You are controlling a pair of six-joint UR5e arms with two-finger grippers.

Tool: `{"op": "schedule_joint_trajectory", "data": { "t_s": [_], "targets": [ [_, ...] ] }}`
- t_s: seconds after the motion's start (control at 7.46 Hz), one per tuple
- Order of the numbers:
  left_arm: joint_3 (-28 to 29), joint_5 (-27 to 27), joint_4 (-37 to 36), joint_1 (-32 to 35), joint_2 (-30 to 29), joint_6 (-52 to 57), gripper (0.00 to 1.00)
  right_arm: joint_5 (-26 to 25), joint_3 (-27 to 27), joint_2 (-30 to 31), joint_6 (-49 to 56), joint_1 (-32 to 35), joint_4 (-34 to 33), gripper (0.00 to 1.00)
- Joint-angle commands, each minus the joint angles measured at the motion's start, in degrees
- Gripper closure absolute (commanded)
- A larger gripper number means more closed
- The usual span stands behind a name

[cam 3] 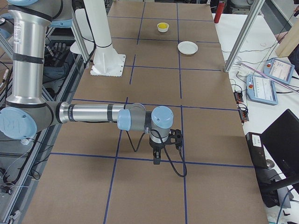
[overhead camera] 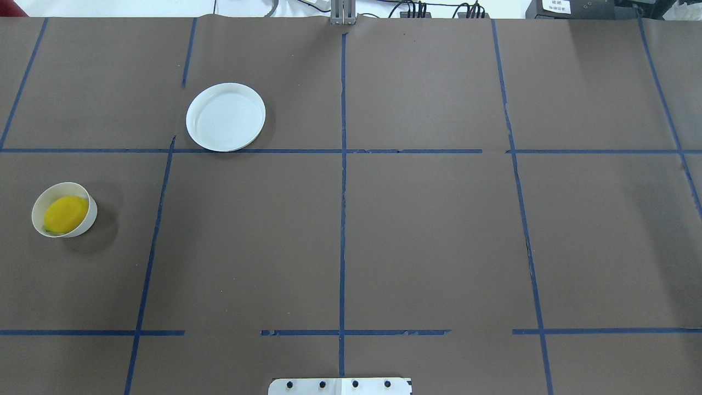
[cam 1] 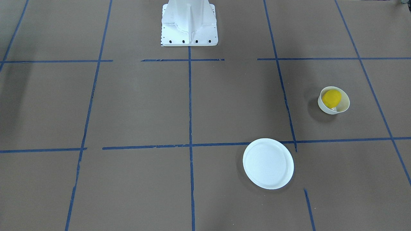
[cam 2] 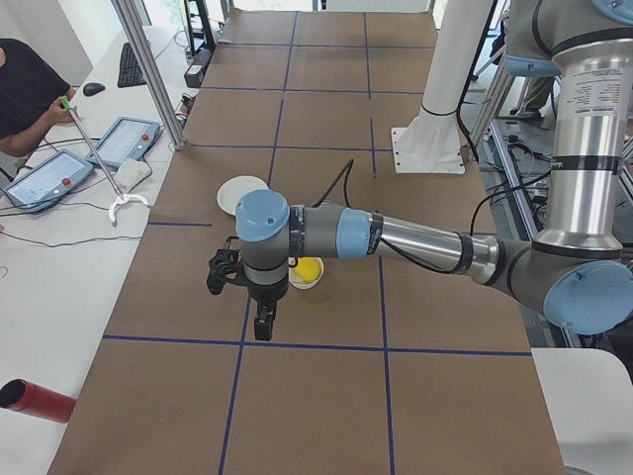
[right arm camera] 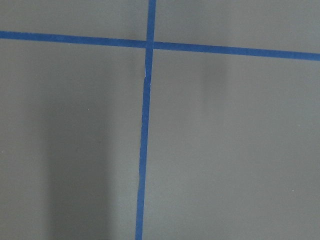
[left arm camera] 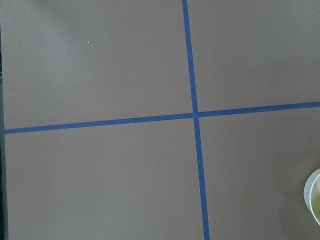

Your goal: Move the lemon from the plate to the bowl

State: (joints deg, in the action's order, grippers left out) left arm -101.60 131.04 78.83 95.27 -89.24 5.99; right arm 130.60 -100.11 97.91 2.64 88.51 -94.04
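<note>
A brown paper-covered worktop is seen, divided into large rectangles by blue tape lines, with the robot's white pedestal bolted at the middle of its near edge. The left arm is stretched out high over the robot's left end of the worktop, and the right arm is stretched out likewise over the opposite end. The left tool is pointed straight down above the paper, near the bowl in the side view; whether it is open or closed cannot be told from that view. The right tool is pointed down near a tape crossing, well apart from the task's things, and its state cannot be told either. The plate is laid flat in the left half, on the side far from the pedestal, its nearer edge over a tape line. The bowl is set further to the left and nearer the robot, well apart from the plate. The lemon is found inside the bowl, filling much of its hollow.
</note>
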Motion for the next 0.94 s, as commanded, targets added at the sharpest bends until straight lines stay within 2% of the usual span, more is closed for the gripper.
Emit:
{"op": "schedule_joint_trajectory", "data": {
  "t_s": [0.0,0.13,0.8],
  "targets": [
    [1.14,4.72,0.09,0.09,2.31,-0.1,0.0,0.0,0.0,0.0,0.0,0.0,0.0,0.0],
    [0.97,7.1,0.44,0.01,3.7,-0.01,0.0,0.0,0.0,0.0,0.0,0.0,0.0,0.0],
    [-0.08,6.43,2.38,-0.26,3.1,-0.01,0.0,0.0,0.0,0.0,0.0,0.0,0.0,0.0]
  ]
}}
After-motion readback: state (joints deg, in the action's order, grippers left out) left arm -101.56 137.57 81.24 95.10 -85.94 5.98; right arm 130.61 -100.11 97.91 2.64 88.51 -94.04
